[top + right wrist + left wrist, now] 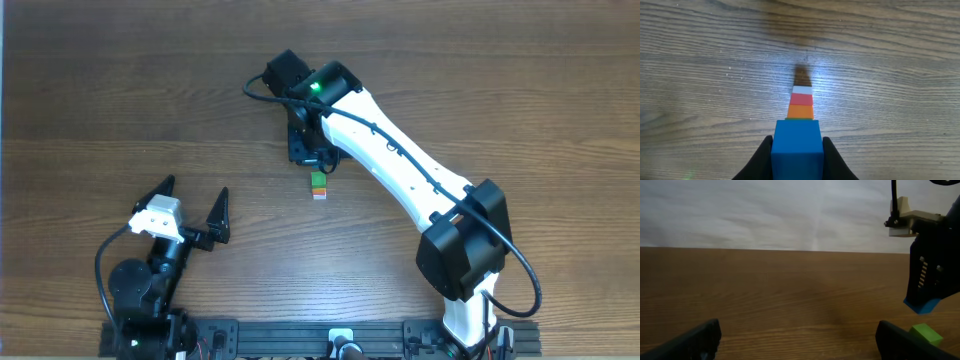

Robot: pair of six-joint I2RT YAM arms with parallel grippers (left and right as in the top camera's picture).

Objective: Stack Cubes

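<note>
The right gripper (796, 161) is squeezing a blue cube (796, 142) tight between its two fingers (760, 162). It is holding the cube up in the air, over the stack (801, 102).

The stack is standing on the table (100, 100), near the middle. A green cube (926, 334) is sitting on top. Under it are an orange one, then a red one, then a white one at the bottom.

I think the robot is in the middle of putting the blue cube on top of the stack. The cube is not touching the green cube yet. From the side there is a little gap of air between them.

Next, I think the arm needs to go down slowly and straight. The blue cube has to line up with the green one, edge to edge. Then the fingers need to let go gently. A bump or a crooked drop could knock the tall stack over, because it is thin and has four cubes in it.

The left gripper (196, 190) is resting low near its own side of the table, well away from the stack. Its fingers are spread wide apart and holding nothing.
</note>
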